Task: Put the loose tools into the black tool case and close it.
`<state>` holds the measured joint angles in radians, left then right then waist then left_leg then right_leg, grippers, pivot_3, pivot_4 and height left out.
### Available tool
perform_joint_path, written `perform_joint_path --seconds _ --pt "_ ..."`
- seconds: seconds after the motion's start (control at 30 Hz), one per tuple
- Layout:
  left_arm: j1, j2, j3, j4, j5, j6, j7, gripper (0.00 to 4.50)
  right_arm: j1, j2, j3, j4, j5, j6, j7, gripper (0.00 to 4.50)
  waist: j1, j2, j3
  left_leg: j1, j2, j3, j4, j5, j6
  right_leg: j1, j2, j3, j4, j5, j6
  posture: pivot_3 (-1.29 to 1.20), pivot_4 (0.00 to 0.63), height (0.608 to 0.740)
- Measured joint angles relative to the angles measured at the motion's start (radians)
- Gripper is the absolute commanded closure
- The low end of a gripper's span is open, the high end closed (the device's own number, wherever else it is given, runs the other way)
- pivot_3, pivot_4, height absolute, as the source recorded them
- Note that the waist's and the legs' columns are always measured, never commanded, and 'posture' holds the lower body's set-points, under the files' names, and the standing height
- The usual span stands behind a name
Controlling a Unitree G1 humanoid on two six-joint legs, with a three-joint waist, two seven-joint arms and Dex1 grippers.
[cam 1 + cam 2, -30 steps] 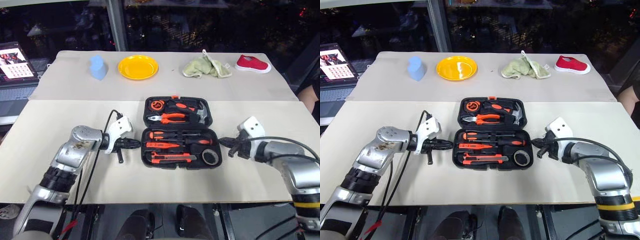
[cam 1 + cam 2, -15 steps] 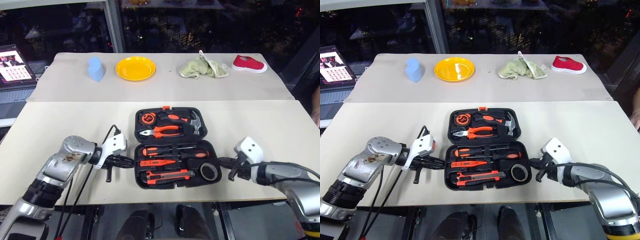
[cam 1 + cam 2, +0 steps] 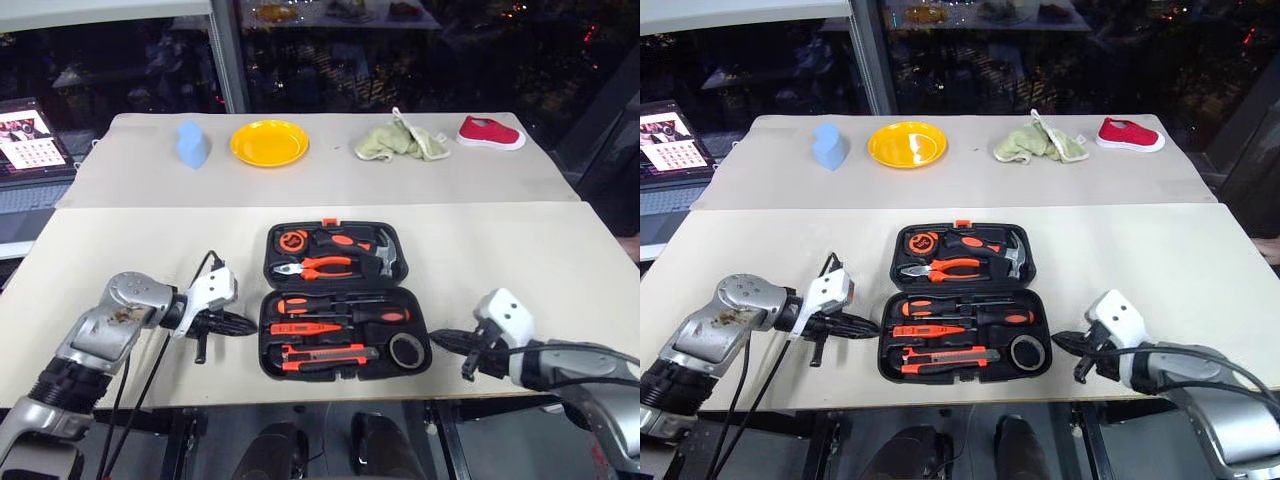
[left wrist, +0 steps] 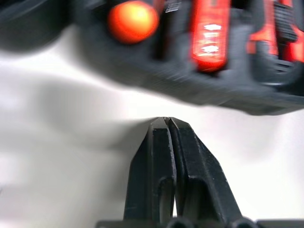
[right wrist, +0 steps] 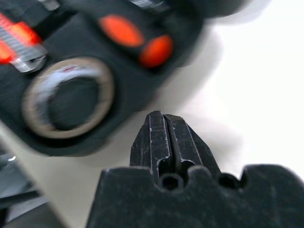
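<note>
A wide beige desk (image 3: 560, 250) carries everything. At its middle lies the black tool case (image 3: 343, 300), open flat, lid half on the far side and base half nearer the robot. The lid half holds a hammer (image 3: 385, 250), orange-handled pliers (image 3: 315, 267) and a small orange tape measure (image 3: 292, 240). In the base half sit two screwdrivers (image 3: 340, 301), one beside the other, then an orange tester pen (image 3: 305, 327), an orange and black utility knife (image 3: 325, 353) and a dark tape roll (image 3: 407, 350) in the near right corner.

The left hand (image 3: 250, 324) lies low just beside the case's left edge, empty, its two black fingers (image 4: 159, 161) pressed together. The right hand (image 3: 437, 338) is near the case's right corner by the tape roll, also empty with fingers (image 5: 164, 137) closed.

Along the far edge of the desk are a red shoe (image 3: 490, 133), a crumpled green cloth (image 3: 400, 142), a yellow plate (image 3: 269, 142) and a small blue object (image 3: 192, 145). A laptop (image 3: 30, 140) stands off to the left.
</note>
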<state>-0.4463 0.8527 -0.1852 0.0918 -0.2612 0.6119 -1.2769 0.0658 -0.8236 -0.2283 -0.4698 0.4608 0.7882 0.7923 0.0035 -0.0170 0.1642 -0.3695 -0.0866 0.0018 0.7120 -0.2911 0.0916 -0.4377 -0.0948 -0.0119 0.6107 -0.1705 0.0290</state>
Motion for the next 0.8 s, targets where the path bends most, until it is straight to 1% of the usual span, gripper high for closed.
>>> perform_joint_path --seconds 0.03,0.07,0.1,0.13,0.17,0.2,0.27,0.3,0.37,0.4,0.43,0.5,0.67,0.73,0.8 --pt "-0.029 -0.006 0.019 0.031 -0.009 0.048 0.021 2.99 -0.023 -0.008 -0.018 0.014 0.015 0.018 0.000 3.04 0.001 -0.001 0.001 0.000 0.000 0.000 0.000 0.000 0.000 0.000 0.000 0.000 0.000 0.000 0.000 0.00 0.150 0.740" --pt "-0.070 -0.016 0.048 0.066 -0.029 0.111 0.040 2.57 -0.056 -0.021 -0.038 0.033 0.040 0.048 0.004 2.64 0.002 -0.002 0.001 0.000 0.000 0.000 0.000 0.001 0.001 0.000 0.001 0.000 0.000 0.000 0.000 0.00 0.150 0.740" --pt "-0.123 -0.033 0.075 0.100 -0.057 0.179 0.057 2.28 -0.103 -0.029 -0.053 0.057 0.071 0.086 0.006 2.38 0.004 -0.003 0.002 0.000 0.000 -0.001 0.000 0.002 0.002 -0.001 0.001 0.000 0.000 0.000 0.000 0.00 0.150 0.740" --pt "-0.175 -0.052 0.094 0.122 -0.076 0.235 0.073 1.87 -0.149 -0.033 -0.062 0.074 0.093 0.114 0.007 1.98 0.006 -0.003 0.002 -0.001 0.000 -0.001 0.000 0.002 0.002 -0.001 0.001 0.000 0.000 0.001 -0.001 0.00 0.150 0.740" --pt "-0.210 -0.064 0.105 0.130 -0.089 0.269 0.085 1.48 -0.180 -0.036 -0.063 0.083 0.108 0.131 0.007 1.62 0.007 -0.003 0.002 -0.002 -0.001 -0.001 0.000 0.002 0.003 -0.001 0.002 0.000 0.001 0.004 -0.006 0.00 0.150 0.740" --pt "-0.258 -0.090 0.125 0.163 -0.105 0.326 0.109 1.08 -0.220 -0.037 -0.059 0.105 0.125 0.160 0.007 1.24 0.008 -0.003 0.001 -0.001 -0.001 -0.001 0.000 0.002 0.002 -0.001 0.001 0.000 0.001 0.005 -0.008 0.00 0.150 0.740" --pt "-0.379 -0.165 0.168 0.266 -0.124 0.442 0.191 0.28 -0.335 -0.037 -0.033 0.173 0.142 0.214 -0.001 0.56 0.010 -0.003 0.002 -0.006 -0.003 -0.001 0.000 0.005 -0.003 -0.004 0.002 -0.001 0.001 0.006 -0.008 0.00 0.150 0.740" --pt "-0.406 -0.180 0.173 0.287 -0.127 0.466 0.211 0.01 -0.362 -0.037 -0.023 0.186 0.144 0.223 -0.005 0.27 0.009 -0.003 0.002 -0.008 -0.003 -0.001 0.000 0.005 -0.003 -0.006 0.001 -0.001 0.001 0.006 -0.008 0.00 0.150 0.740" --pt "-0.468 -0.218 0.198 0.363 -0.135 0.544 0.267 0.01 -0.441 -0.030 0.016 0.238 0.150 0.262 -0.011 0.27 0.008 -0.004 0.001 -0.013 -0.004 -0.001 0.000 0.005 -0.003 -0.011 0.001 -0.001 0.001 0.006 -0.008 0.00 0.150 0.740" --pt "-0.490 -0.227 0.190 0.391 -0.130 0.567 0.288 0.01 -0.509 -0.007 0.040 0.294 0.150 0.293 -0.022 0.27 0.002 -0.004 0.001 -0.018 -0.005 0.000 0.000 0.005 -0.003 -0.018 0.001 0.000 0.002 0.006 -0.007 0.00 0.150 0.740" --pt "-0.497 -0.234 0.175 0.399 -0.127 0.572 0.296 0.01 -0.551 0.010 0.059 0.331 0.149 0.309 -0.035 0.27 -0.002 -0.004 0.001 -0.022 -0.005 0.001 0.000 0.005 -0.003 -0.021 -0.001 0.001 0.004 0.007 -0.007 0.00 0.150 0.740" --pt "-0.496 -0.238 0.127 0.402 -0.114 0.580 0.301 0.01 -0.615 0.040 0.097 0.401 0.143 0.338 -0.053 0.27 -0.005 -0.004 0.001 -0.023 -0.004 0.000 -0.001 0.005 -0.003 -0.022 -0.002 0.000 0.005 0.007 -0.008 0.00 0.150 0.740" --pt "-0.483 -0.226 0.056 0.392 -0.101 0.597 0.291 0.01 -0.716 0.075 0.176 0.550 0.108 0.362 -0.072 0.27 -0.007 -0.004 0.001 -0.028 -0.005 -0.002 -0.001 0.005 -0.003 -0.025 -0.001 -0.001 0.002 0.007 -0.008 0.00 0.150 0.740" --pt "-0.483 -0.225 0.051 0.387 -0.098 0.597 0.294 0.54 -0.728 0.080 0.192 0.568 0.101 0.364 -0.070 0.16 -0.004 -0.003 0.001 -0.028 -0.005 -0.002 -0.001 0.005 -0.004 -0.025 -0.001 -0.001 0.002 0.007 -0.007 0.00 0.150 0.740" --pt "-0.479 -0.226 0.052 0.387 -0.096 0.600 0.305 1.11 -0.739 0.085 0.217 0.587 0.092 0.365 -0.065 0.16 -0.004 -0.003 0.001 -0.028 -0.005 -0.002 -0.001 0.005 -0.004 -0.025 -0.002 -0.001 0.002 0.007 -0.007 0.00 0.150 0.740"
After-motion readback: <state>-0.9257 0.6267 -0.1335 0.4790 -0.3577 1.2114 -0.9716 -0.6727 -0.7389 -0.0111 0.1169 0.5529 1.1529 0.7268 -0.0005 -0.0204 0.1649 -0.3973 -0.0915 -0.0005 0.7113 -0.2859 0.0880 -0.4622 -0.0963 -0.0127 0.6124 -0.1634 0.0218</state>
